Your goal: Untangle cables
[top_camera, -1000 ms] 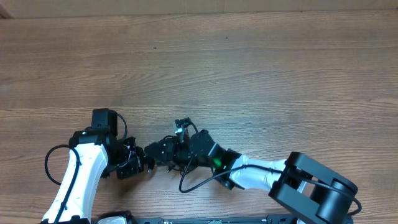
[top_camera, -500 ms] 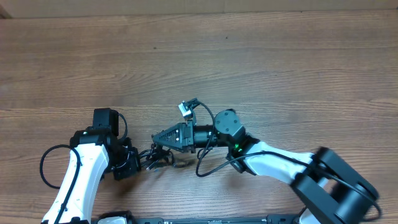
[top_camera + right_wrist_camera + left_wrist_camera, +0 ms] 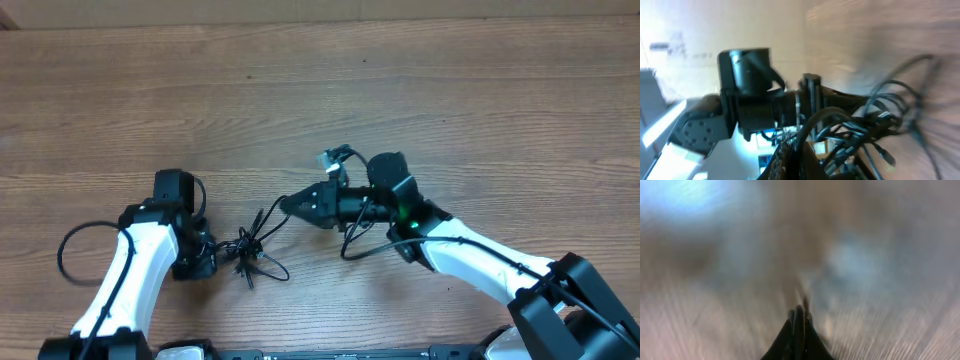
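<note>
Several cables [image 3: 250,256] tangled on wood-grain table [image 3: 450,100], left gripper [image 3: 213,250], right gripper [image 3: 290,205], both pinching strands

No readable text, labels or numbers anywhere.

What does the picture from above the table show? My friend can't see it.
A small tangle of thin black cables lies on a wooden table between two robot arms. The left end effector sits at the tangle's left edge, and one strand runs up to the right end effector's tip.

L end effector [image 3: 216,249], R [image 3: 286,205]: pinched
</note>
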You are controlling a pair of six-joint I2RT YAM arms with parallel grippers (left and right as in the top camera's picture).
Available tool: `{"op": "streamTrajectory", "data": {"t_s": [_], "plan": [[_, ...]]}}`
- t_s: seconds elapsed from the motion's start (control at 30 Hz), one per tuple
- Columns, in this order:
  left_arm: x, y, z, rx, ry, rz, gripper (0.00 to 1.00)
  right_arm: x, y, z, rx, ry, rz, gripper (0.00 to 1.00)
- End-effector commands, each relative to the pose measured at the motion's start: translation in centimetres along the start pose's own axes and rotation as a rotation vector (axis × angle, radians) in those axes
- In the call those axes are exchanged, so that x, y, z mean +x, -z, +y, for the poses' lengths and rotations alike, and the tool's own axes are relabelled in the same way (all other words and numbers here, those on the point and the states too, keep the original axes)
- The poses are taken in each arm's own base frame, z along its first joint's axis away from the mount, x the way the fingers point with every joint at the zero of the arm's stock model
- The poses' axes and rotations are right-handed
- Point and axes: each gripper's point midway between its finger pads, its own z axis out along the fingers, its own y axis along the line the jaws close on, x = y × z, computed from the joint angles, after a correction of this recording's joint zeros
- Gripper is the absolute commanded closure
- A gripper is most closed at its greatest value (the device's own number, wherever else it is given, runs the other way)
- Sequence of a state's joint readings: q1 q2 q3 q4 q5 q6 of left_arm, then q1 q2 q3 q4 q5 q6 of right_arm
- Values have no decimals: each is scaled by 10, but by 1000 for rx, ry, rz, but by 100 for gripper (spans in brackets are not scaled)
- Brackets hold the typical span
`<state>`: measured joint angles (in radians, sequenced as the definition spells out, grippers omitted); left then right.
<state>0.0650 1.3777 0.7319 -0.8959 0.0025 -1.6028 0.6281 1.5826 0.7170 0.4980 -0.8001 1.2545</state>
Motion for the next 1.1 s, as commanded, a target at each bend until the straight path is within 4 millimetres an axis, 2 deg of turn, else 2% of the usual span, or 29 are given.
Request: {"op": "streamTrajectory", "data": {"t_s": [0.0,0.1,0.17,0.3,0.37,0.43,0.47,0.57,0.6,0.63,0.73,0.77,0.8,0.83,0.87,0.97,1.07], "plan": [[-17,-13,-1,-51,-465,-89,96,-37,27,9,4,75,-121,96],[-16,-21,3,-89,-489,-77,96,-57,47,-12,67,52,-174,96],[-12,-26,-1,-81,-568,-53,96,-69,62,-24,101,39,-211,96],[21,-28,-30,96,-891,88,96,-91,92,-40,136,18,-273,96],[47,-21,-43,230,-1035,195,96,-96,103,-46,146,4,-286,96],[83,-5,-53,412,-1138,358,96,-94,107,-50,151,5,-268,96],[100,7,-59,511,-1162,446,95,-90,107,-53,158,-7,-253,93],[138,49,-76,775,-1164,661,96,-76,102,-65,193,-56,-202,74],[150,71,-86,886,-1145,746,95,-66,98,-72,218,-95,-173,70],[153,79,-89,922,-1142,770,95,-62,97,-74,228,-101,-161,69],[164,122,-108,1143,-1195,837,93,-40,92,-89,287,-134,-91,64],[165,130,-115,1206,-1232,809,79,-34,91,-92,304,-135,-71,63],[165,135,-120,1252,-1261,770,60,-30,92,-96,320,-139,-60,62],[163,135,-126,1266,-1264,725,26,-26,93,-101,340,-151,-52,61],[160,132,-131,1258,-1251,687,0,-23,95,-106,361,-161,-47,61],[145,108,-145,1156,-1162,559,0,-17,103,-122,439,-194,-53,60],[126,72,-143,971,-1058,462,0,-11,112,-138,527,-236,-64,61]]}}
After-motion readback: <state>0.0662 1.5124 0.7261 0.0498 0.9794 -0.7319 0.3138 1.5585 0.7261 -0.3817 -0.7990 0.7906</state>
